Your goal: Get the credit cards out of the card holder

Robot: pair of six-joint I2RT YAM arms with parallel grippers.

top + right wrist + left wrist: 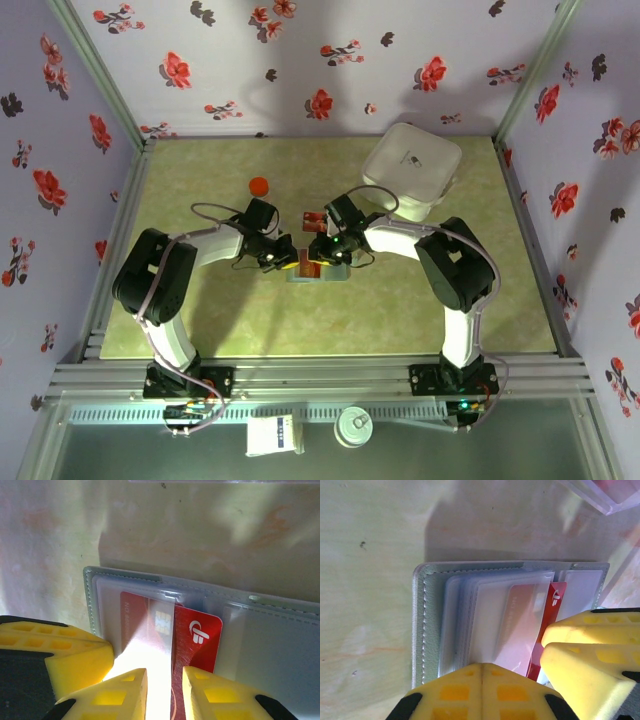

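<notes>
The left pincer (481, 672) was seen fully shut with nothing held between its fingers, its tips set on the near edge of the card holder (427, 625), over the clear sleeves of one panel. The right pincer (165, 676) was narrowed to a slim gap over a red credit card (200, 630), which protruded partway from a sleeve beside the centre fold. The rest of that card (137, 617) was lodged inside the sleeve. The holder was laid open and flat on the green tabletop (200, 320), midway between the arms, with a pincer over it from either side. A clear plastic box (600, 492) was seen just beyond the holder, and a white rounded case (410, 165) farther back on the right.
</notes>
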